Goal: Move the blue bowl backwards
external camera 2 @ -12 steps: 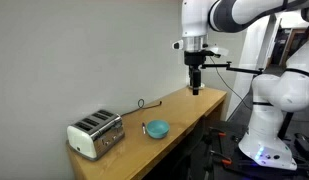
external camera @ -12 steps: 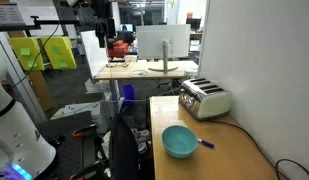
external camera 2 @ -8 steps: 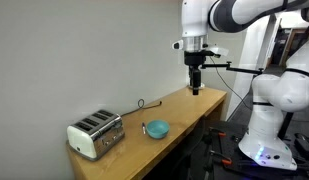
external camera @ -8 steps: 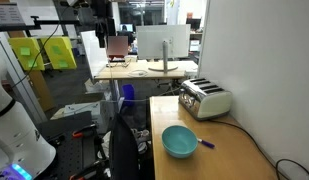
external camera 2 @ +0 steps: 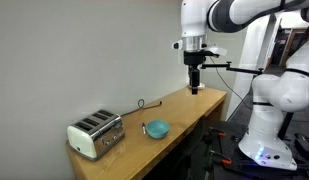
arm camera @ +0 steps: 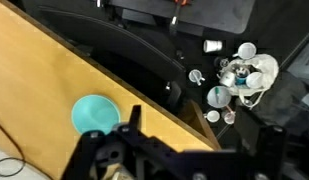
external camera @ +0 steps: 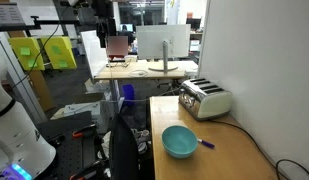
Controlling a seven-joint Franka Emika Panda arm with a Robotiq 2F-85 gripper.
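The blue bowl (external camera: 178, 141) is a round teal bowl on the wooden table (external camera: 234, 150), near its front edge; it also shows in an exterior view (external camera 2: 157, 129) and at the left of the wrist view (arm camera: 96, 115). It is empty and upright. My gripper (external camera 2: 194, 88) hangs high above the floor beside the table, well away from the bowl. In the wrist view its dark fingers (arm camera: 199, 140) stand apart with nothing between them. It is open and empty.
A silver toaster (external camera: 206, 98) stands behind the bowl by the wall, also seen in an exterior view (external camera 2: 96, 134). A small blue-purple pen (external camera: 205, 143) lies beside the bowl. A black cable (external camera 2: 144, 102) runs along the wall. The floor beyond the table edge holds cups and clutter (arm camera: 239, 75).
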